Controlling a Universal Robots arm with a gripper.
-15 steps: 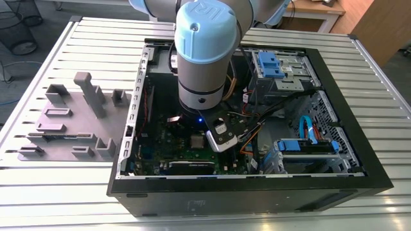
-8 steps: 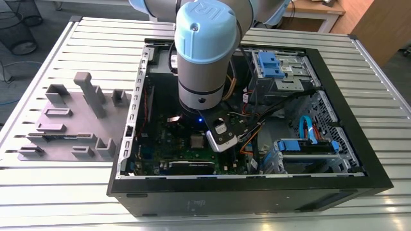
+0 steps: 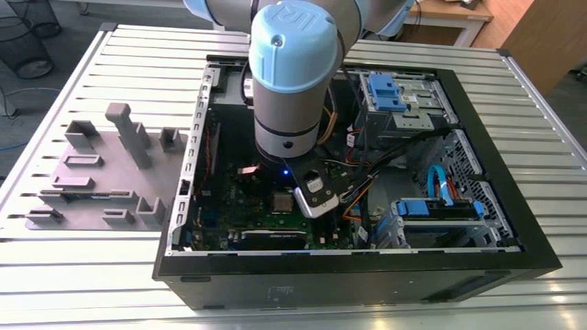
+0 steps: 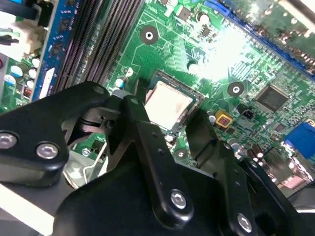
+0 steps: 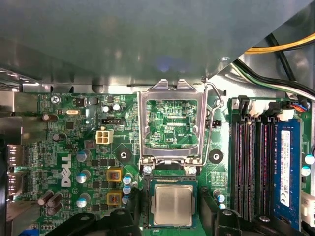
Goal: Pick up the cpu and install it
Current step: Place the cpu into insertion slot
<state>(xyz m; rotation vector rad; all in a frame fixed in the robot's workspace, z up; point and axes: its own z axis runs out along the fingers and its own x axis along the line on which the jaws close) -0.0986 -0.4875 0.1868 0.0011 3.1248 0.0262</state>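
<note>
"While the grey-and-blue robot arm reaches down into the open black computer case at the middle of the exterior view, where does the small square silver-topped cpu lie?"

"Flat in its dark socket on the green motherboard. The hinged silver metal socket frame is swung open just beside it, and green board shows through its window."

"And the fingers?"

"The black gripper hangs right over the socket. Its fingers are apart, one on each side of the cpu, with a gap to the chip's edges."

"What else is near?"

"Long black memory slots run beside the socket. On the slatted metal desk, at the exterior view's left, matte grey plastic fixture blocks sit beside the case."
</note>
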